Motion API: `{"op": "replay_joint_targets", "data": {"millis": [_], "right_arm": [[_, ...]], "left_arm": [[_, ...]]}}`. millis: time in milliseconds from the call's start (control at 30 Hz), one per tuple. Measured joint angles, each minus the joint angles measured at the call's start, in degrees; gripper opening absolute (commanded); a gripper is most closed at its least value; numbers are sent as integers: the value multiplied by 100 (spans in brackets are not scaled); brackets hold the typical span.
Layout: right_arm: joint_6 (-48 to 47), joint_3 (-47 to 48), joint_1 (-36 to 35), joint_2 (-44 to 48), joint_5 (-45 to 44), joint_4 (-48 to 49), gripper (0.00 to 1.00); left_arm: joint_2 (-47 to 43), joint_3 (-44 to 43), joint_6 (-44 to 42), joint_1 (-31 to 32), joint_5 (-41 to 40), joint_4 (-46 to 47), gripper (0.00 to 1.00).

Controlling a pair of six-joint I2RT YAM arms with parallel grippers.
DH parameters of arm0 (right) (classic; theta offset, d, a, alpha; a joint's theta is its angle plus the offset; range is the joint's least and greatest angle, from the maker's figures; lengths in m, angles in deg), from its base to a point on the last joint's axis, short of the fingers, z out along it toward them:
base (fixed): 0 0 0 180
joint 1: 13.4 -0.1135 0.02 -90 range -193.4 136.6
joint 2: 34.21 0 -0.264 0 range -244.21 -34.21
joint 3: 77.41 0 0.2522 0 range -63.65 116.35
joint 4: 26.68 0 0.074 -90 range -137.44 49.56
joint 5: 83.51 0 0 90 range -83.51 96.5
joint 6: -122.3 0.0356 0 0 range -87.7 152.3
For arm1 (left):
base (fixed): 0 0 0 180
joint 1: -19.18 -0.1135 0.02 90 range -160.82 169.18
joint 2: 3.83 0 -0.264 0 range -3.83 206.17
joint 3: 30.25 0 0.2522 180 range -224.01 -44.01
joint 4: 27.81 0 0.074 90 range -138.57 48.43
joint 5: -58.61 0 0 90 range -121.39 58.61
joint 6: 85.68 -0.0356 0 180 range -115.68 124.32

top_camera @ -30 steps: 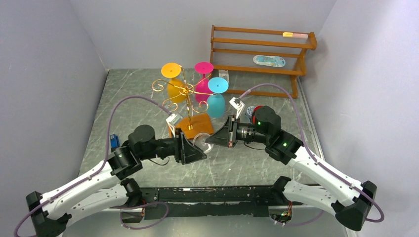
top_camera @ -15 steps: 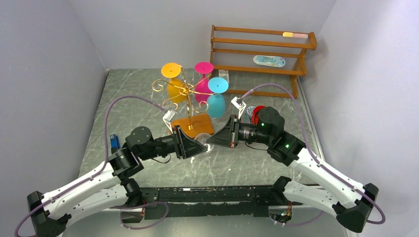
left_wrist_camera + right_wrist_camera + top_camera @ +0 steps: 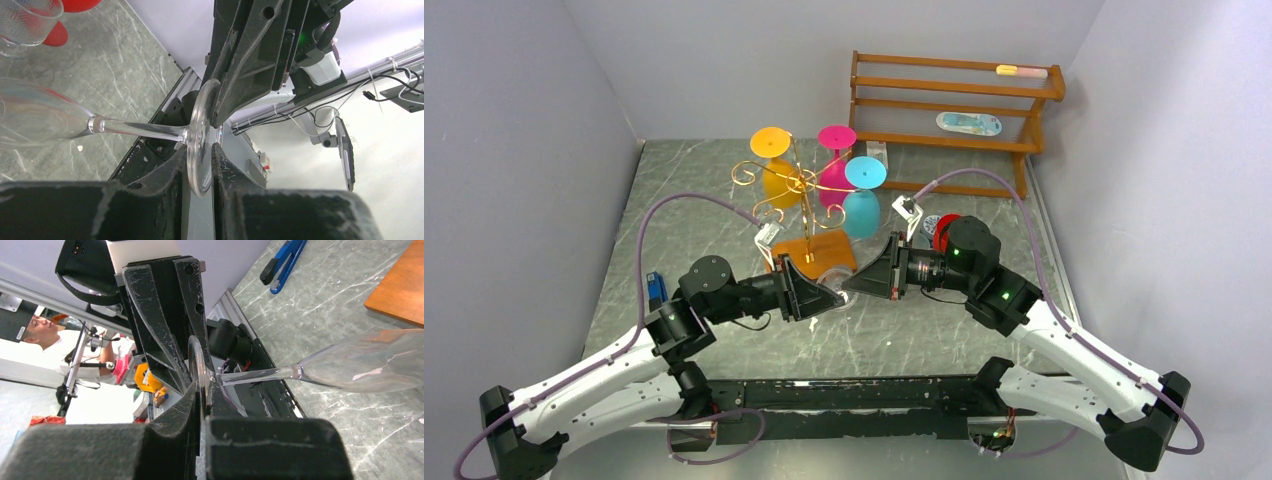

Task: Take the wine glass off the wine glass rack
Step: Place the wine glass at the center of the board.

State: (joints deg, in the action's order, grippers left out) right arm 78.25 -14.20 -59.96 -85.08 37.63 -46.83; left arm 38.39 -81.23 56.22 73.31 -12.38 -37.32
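Observation:
A clear wine glass [image 3: 833, 279] is held upside down above the table, off the gold wire wine glass rack [image 3: 796, 186] on its orange-brown base [image 3: 822, 250]. My two grippers meet at its foot. My right gripper [image 3: 204, 396] is shut on the rim of the foot, with the stem and bowl [image 3: 365, 367] hanging down. My left gripper [image 3: 200, 165] is closed on the opposite edge of the same foot, with the bowl [image 3: 35, 117] below it. Orange [image 3: 772, 142], pink [image 3: 836, 137] and blue [image 3: 865, 172] glasses hang upside down on the rack.
A brown slatted wooden shelf [image 3: 954, 100] stands at the back right. A red object [image 3: 941, 232] and a small clear cup [image 3: 27, 20] sit right of the rack. A blue clip [image 3: 655, 288] lies at the left. Grey walls enclose three sides.
My left gripper has closed on the glass's foot. My right gripper has stayed in place, still holding the glass.

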Motion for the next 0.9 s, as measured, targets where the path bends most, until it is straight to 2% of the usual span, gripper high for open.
{"op": "replay_joint_targets", "data": {"millis": [200, 267, 433, 800, 900], "right_arm": [[-26, 2, 0, 2, -9, -37, 19], [-35, 2, -2, 11, -35, -101, 30], [-81, 42, -4, 94, -275, -251, 48], [-157, 229, -4, 581, -1141, -621, 58], [-170, 229, -7, 693, -1401, -745, 63]], "left_arm": [[20, -2, -35, -2, 11, -22, 5], [50, -4, -105, -2, 22, -48, 5], [111, -26, -326, 0, 125, -149, 5], [140, -59, -629, 7, 328, -240, 5], [140, -59, -719, 7, 398, -243, 5]]}}
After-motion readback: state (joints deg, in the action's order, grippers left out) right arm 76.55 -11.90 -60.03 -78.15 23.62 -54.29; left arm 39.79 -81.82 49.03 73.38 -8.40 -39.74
